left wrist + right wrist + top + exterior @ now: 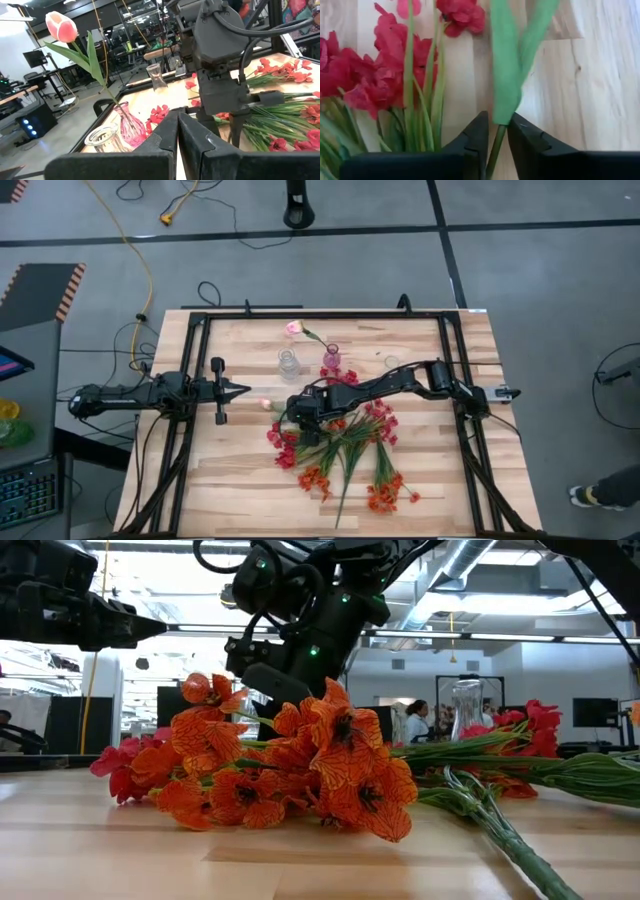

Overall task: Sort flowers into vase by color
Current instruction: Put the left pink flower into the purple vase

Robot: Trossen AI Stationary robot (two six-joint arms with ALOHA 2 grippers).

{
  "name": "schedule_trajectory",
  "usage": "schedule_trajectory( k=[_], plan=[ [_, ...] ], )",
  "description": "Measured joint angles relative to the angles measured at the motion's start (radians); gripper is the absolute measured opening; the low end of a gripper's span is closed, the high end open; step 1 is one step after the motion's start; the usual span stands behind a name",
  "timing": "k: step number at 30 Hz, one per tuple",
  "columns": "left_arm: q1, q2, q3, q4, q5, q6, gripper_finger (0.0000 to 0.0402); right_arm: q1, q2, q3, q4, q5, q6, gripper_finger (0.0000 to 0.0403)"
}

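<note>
Red (284, 450), orange (318, 478) and more orange (385, 495) flowers lie in a heap on the wooden table; the orange ones fill the low view (300, 770). A pink tulip (293, 329) stands with its stem in the pink vase (331, 361). My right gripper (299, 420) (495, 135) is over the heap's left side, closing on a green stem. A pale pink blossom (266, 404) lies just left of it. My left gripper (243, 390) (178, 131) is shut and empty, at the table's left, pointing at the right gripper. My right gripper has a thin green flower stem (496, 142) between its two fingers, just below where two long leaves (507, 75) branch off. The fingers come from above and lie across the stem. Whether the flower is clear of the table I cannot tell.
A clear vase (288, 364) stands beside the pink vase, and another clear vase (393, 363) stands farther right. A black frame (195, 330) runs round the table. People and desks show in the room beyond.
</note>
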Motion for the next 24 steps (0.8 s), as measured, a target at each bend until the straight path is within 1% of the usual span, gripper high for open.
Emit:
schedule_trajectory(
  k=[6, 13, 21, 24],
  plan=[
    [0.000, 0.000, 0.000, 0.000, 0.000, 0.000, 0.0000, -0.009, 0.000, 0.014, -0.012, 0.000, 0.000, 0.0026],
    [0.000, 0.000, 0.000, 0.000, 0.000, 0.000, 0.0000, -0.009, -0.030, 0.049, -0.046, 0.000, 0.000, 0.0025],
    [0.000, 0.000, 0.000, -0.001, 0.000, 0.000, 0.0000, -0.007, -0.184, 0.051, -0.108, 0.000, -0.009, 0.0025],
    [0.000, 0.000, 0.000, 0.000, 0.000, 0.000, 0.0000, -0.002, -0.253, 0.051, -0.137, 0.001, -0.038, 0.0025]
  ],
)
